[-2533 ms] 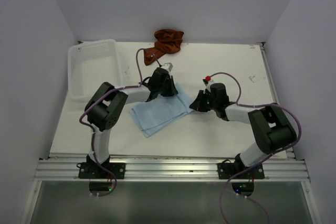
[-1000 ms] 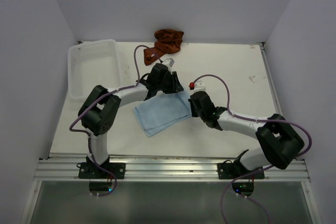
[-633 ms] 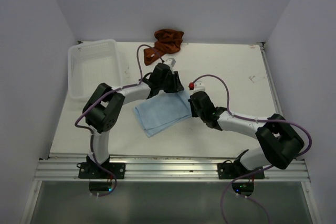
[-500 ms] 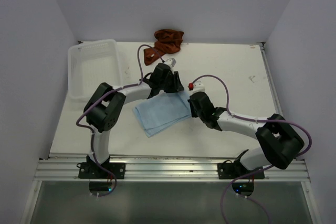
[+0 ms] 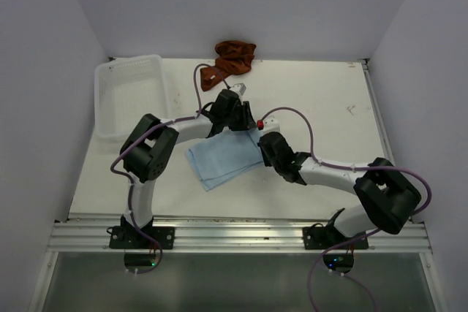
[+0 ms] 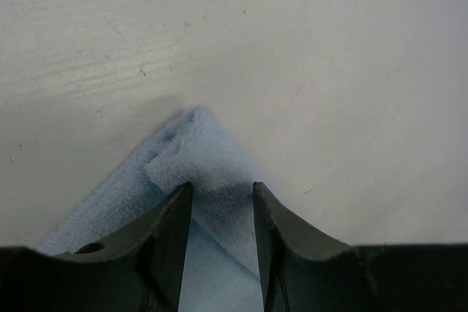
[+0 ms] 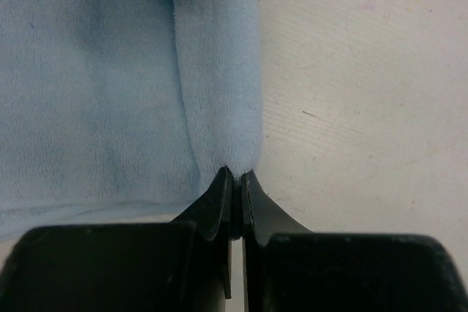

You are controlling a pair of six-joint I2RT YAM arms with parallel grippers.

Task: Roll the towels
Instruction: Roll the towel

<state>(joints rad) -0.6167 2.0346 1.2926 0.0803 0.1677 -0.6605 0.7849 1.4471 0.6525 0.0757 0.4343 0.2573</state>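
A light blue towel (image 5: 219,157) lies flat mid-table, its right edge folded over into a narrow roll. My left gripper (image 5: 234,116) is at the towel's far corner. In the left wrist view, the left gripper (image 6: 222,186) is partly open around the folded corner of the towel (image 6: 186,144), which fills the gap. My right gripper (image 5: 265,145) is at the near end of that fold. In the right wrist view, the right gripper (image 7: 235,172) is pinched shut on the end of the rolled towel edge (image 7: 219,85). A rust-brown towel (image 5: 232,60) lies crumpled at the back.
A clear plastic basket (image 5: 110,100) stands at the back left. The arms' purple cables loop over the table around the towel. Bare white table (image 5: 329,100) lies to the right and behind.
My right gripper has turned at the towel's right edge, which is now folded over. My left gripper has stayed at the far corner, shifting slightly.
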